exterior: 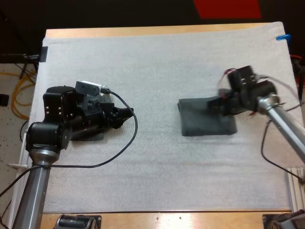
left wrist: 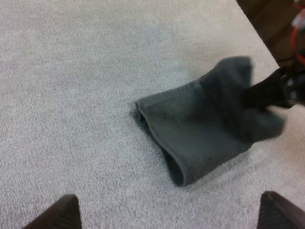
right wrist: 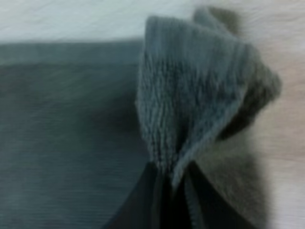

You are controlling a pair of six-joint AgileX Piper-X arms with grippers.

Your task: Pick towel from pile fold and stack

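At the left of the high view, the left arm (exterior: pixel 47 138) is raised high over the white mat (exterior: pixel 157 67) that covers the tabletop (exterior: pixel 143 32). The left jaws point toward the middle. In the left wrist view its two black fingertips (left wrist: pixel 62 212) stand spread wide apart with bare mat between them, touching nothing. A dark patch (exterior: pixel 93 136) shows under this arm. It may be more cloth, but I cannot tell.

Right of centre lies the dark grey-green towel (exterior: pixel 205 121), a roughly square flat piece on the mat, well apart from the left jaws. The left wrist view shows its near edge (left wrist: pixel 157 138) as a doubled layer, so it looks folded at least once.

At the towel's right side, the right arm (exterior: pixel 281 119) comes in from the right edge. The right jaws are pressed together on the middle of the towel's right edge, with the cloth bunched up in a peak above the pinch while the rest (right wrist: pixel 71 133) lies flat.

The step appears to be folding this held side over the flat part. To do it well, the pinch should hold firm and the edge should rise only enough to clear the lower layer. It should then travel straight across toward the towel's left edge so the sides line up. Pulling too hard would likely drag the whole towel along the mat. The free left jaws could press down on the left edge to anchor it.
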